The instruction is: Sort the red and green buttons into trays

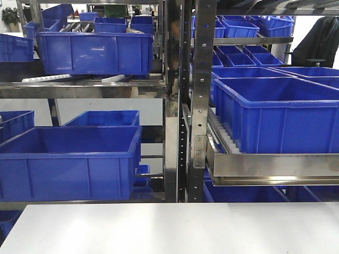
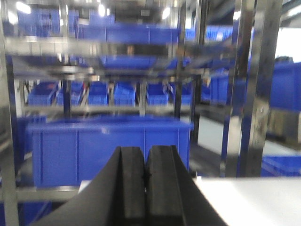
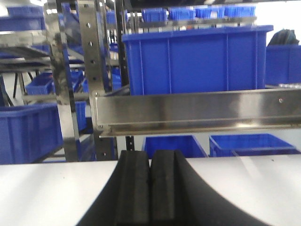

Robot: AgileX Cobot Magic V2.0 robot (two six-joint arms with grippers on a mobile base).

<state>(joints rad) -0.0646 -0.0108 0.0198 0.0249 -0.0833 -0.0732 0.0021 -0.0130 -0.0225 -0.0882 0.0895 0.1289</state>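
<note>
The red and green buttons and the trays are out of view in every frame. My left gripper (image 2: 145,157) is shut, its two black pads pressed together with nothing between them, raised above the near edge of a white table (image 2: 254,202). My right gripper (image 3: 150,160) is likewise shut and empty, its pads touching, above the same white table (image 3: 47,193). Neither gripper shows in the front view, where only the table's far strip (image 1: 175,227) is visible.
Steel shelving uprights (image 1: 200,100) stand just behind the table. Deep blue crates fill the racks: a large one at lower left (image 1: 69,161), one at right (image 1: 275,114) on a steel roller shelf (image 1: 270,166), one at upper left (image 1: 95,50).
</note>
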